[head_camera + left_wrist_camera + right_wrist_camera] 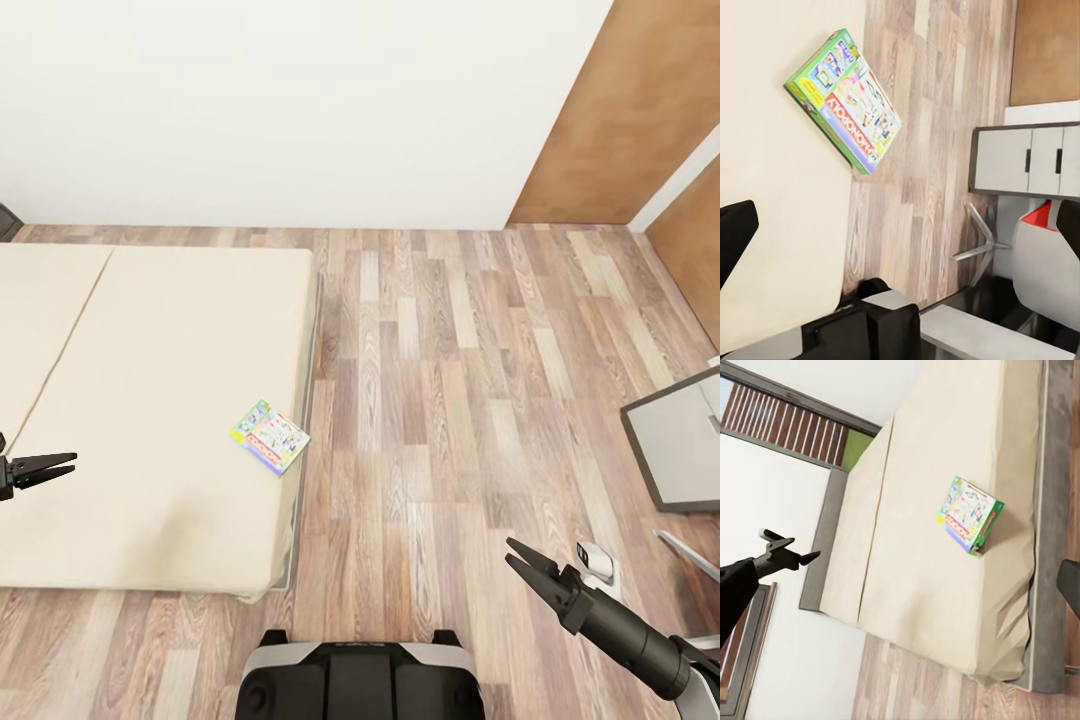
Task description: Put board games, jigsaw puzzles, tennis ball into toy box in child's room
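Note:
One board game, a green "Monopoly" box [270,437], lies flat on the cream bed [150,400], close to the mattress's right edge. It shows at an angle in the left wrist view [847,101] and small in the right wrist view [971,514]. My left gripper [74,463] hovers open over the bed, well to the left of the box, holding nothing. Over the wood floor to the box's lower right, my right gripper [507,551] is open and empty. The toy box, jigsaw puzzles and tennis ball are out of view.
A grey-topped, dark-framed piece of furniture [680,450] stands at the right edge, with white drawer fronts [1027,161] and metal chair legs [975,244] near it. A wood-panel door [620,110] is at the back right. Plank floor [450,380] runs between bed and furniture.

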